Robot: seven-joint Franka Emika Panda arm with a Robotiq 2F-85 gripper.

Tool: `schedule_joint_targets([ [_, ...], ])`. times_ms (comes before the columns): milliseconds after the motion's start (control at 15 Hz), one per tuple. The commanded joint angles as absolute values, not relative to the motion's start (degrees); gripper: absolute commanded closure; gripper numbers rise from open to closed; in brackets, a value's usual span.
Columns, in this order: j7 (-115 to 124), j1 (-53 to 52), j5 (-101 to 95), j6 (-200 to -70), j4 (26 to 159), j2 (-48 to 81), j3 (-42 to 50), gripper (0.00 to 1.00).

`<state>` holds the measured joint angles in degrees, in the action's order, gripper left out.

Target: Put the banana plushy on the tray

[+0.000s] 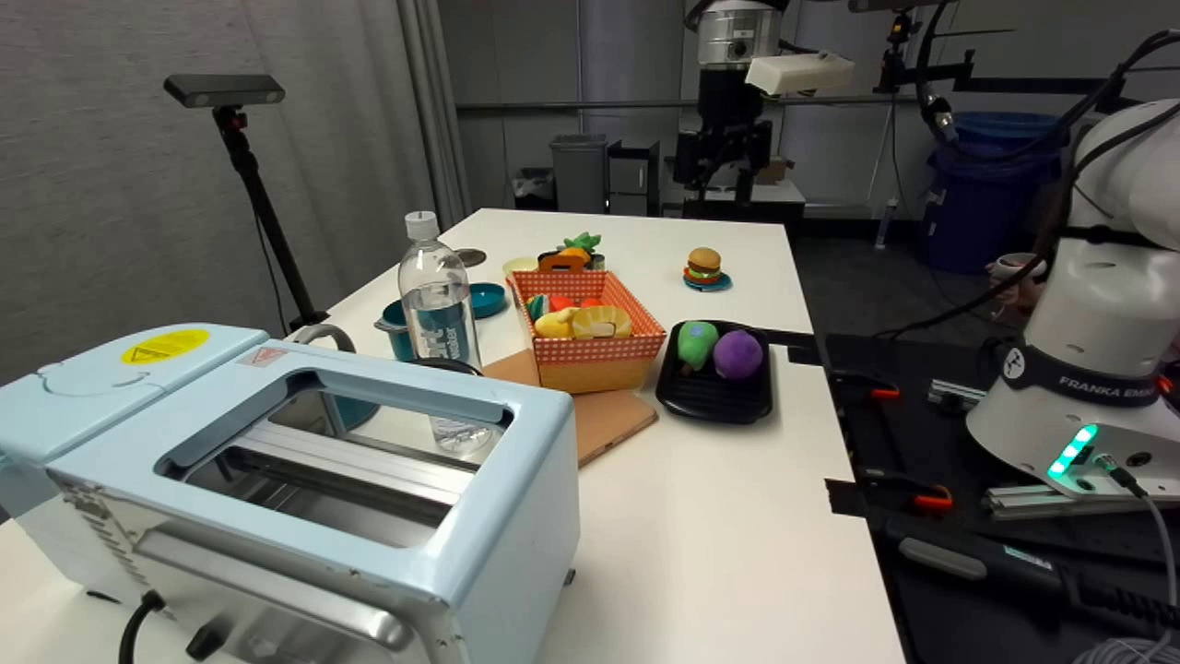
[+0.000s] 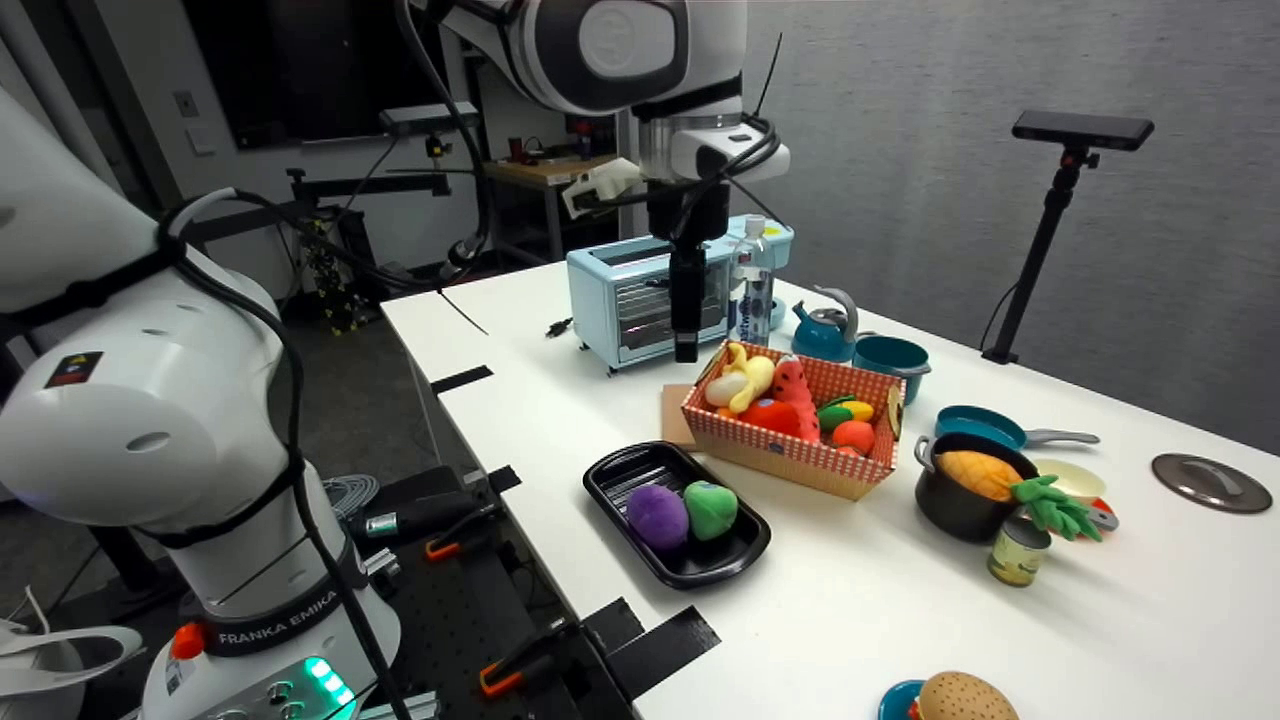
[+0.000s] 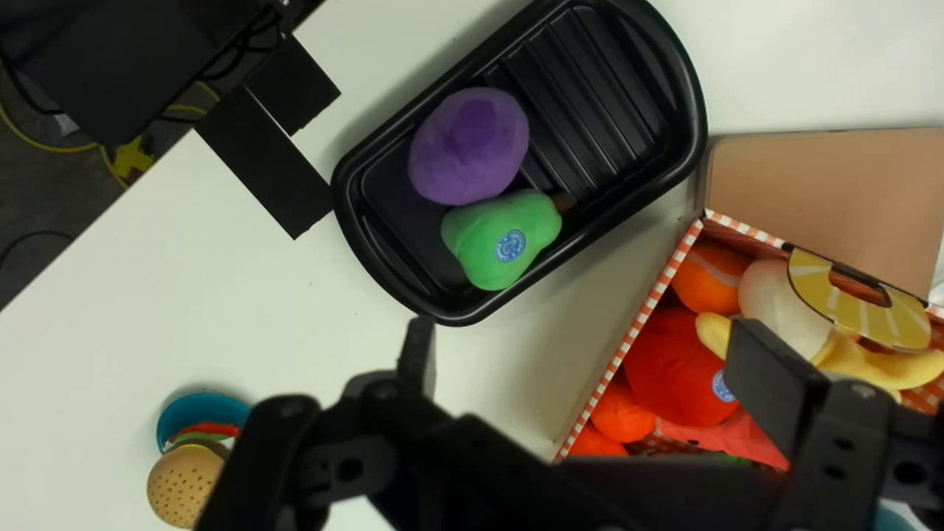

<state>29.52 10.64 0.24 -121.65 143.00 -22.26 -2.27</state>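
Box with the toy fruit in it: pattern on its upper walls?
Red-and-white check on the box, clearest in an exterior view.

1. The black tray (image 1: 718, 406) holds a green pear plushy (image 1: 696, 342) and a round purple plushy (image 1: 738, 354).
2. The banana plushy (image 1: 555, 324) lies inside the gingham basket (image 1: 597, 371) beside the tray.
3. The gripper (image 1: 725, 188) points down, its jaws apart.

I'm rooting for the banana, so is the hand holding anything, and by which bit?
Nothing is held: the hand is open, and the banana plushy lies in the basket.
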Motion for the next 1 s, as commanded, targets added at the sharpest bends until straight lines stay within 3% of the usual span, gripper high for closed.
schedule_joint_targets([
  [0,28.36,10.18,-1.62,-121.51,137.47,-16.14,-1.78,0.0],
  [933,26.94,7.4,-1.34,-121.31,133.33,-10.35,-1.06,0.0],
])
